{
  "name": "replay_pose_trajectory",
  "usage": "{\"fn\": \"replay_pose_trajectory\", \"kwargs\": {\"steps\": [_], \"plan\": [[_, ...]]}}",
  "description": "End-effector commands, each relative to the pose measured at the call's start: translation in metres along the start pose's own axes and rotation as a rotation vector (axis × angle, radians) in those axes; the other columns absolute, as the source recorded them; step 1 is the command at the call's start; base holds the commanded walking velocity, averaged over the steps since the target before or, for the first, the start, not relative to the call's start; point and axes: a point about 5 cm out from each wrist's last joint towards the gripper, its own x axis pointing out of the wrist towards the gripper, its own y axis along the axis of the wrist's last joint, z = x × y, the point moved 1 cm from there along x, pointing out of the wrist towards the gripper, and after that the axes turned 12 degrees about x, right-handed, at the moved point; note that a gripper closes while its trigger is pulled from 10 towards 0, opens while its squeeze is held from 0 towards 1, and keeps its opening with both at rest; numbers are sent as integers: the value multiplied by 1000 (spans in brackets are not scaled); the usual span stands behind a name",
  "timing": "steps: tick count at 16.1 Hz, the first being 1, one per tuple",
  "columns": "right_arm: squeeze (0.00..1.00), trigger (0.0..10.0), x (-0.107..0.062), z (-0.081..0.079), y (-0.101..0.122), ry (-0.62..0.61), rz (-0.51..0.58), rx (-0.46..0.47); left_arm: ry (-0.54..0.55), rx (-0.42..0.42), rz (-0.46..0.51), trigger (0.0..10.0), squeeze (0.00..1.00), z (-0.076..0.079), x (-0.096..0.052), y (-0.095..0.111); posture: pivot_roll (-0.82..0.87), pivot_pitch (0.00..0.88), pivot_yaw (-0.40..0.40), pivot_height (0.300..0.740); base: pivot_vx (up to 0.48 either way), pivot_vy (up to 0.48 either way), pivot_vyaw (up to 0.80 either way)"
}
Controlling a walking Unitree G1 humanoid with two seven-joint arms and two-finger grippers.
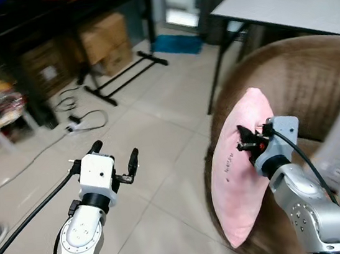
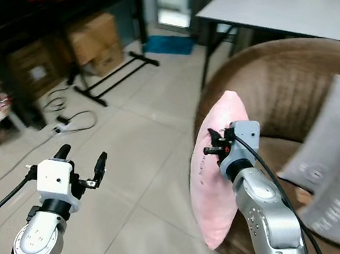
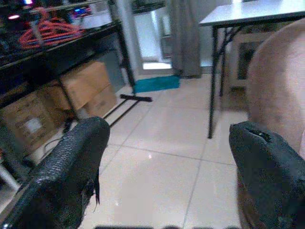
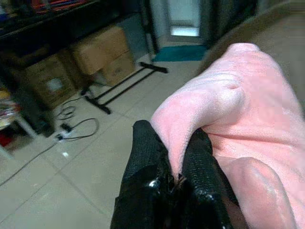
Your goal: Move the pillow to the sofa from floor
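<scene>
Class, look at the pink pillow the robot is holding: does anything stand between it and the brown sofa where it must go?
Nothing visible does. The right gripper pinches the pink pillow, which hangs right at the brown sofa arm. A grey cushion lies further along the seat, to the right, not between pillow and sofa.

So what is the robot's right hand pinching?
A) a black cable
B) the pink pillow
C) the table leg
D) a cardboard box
B: the right hand has its two black fingers shut on a fold of the pink pillow, holding it up beside the brown sofa, while the left hand hangs open over the floor.
</scene>
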Motion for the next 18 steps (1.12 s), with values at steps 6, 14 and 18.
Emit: {"fn": "replay_pose_trajectory", "kwargs": {"steps": [6, 14, 18], "plan": [[0, 10000, 3, -7, 9, 31, 53, -5, 25, -1, 5, 10000, 0, -4, 0, 2, -7, 0, 6, 740, 0, 0, -800], [0, 10000, 7, -12, 4, 62, 26, -28, -3, -13, 13, 10000, 0, -3, 1, 2, -4, 0, 12, 740, 0, 82, -800], [0, 10000, 10, -15, 3, 79, 23, -38, -6, -11, 14, 10000, 0, -3, 3, 3, -2, 0, 11, 740, 0, 466, -600]]}}
